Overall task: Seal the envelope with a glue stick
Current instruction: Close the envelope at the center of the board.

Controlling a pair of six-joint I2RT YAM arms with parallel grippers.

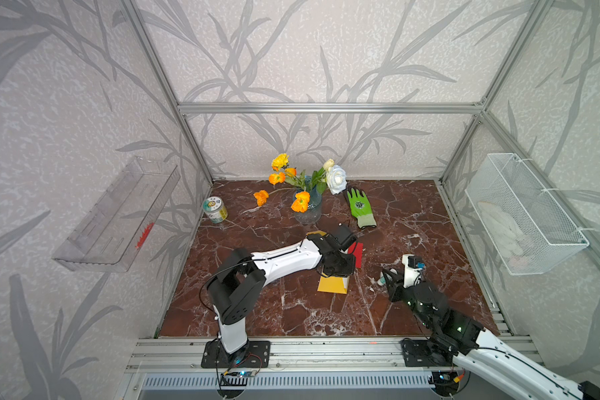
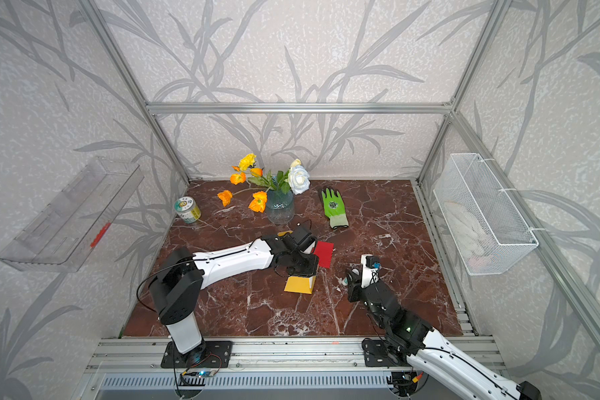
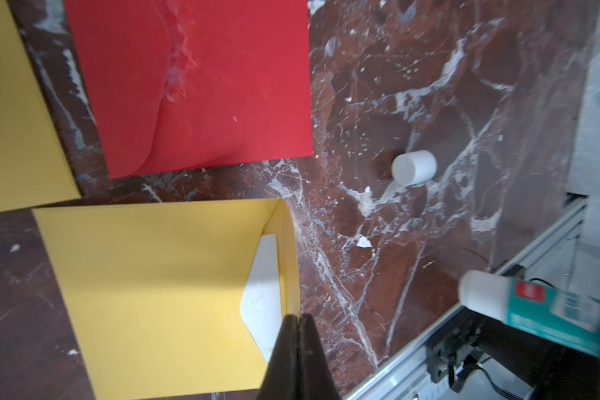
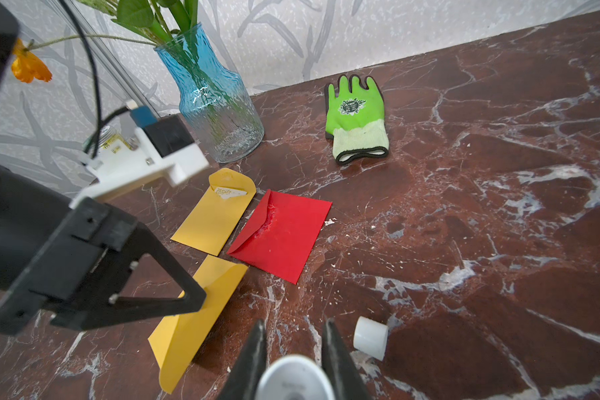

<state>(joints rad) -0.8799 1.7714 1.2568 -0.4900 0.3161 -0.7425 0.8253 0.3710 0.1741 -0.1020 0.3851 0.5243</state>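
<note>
Pinching yellow envelope (image 3: 160, 277) flap, L fingers (image 3: 284, 353) closed (top views hide it); R fingers (image 4: 253, 353) grip glue stick (image 3: 534, 308).

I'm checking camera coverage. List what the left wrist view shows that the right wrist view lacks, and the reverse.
Left wrist only: the teal label on the glue stick and the white paper inside the open yellow envelope. Right wrist only: the blue glass vase, the green glove and an orange flower. Both: the red envelope, the loose white cap and that yellow envelope.
</note>
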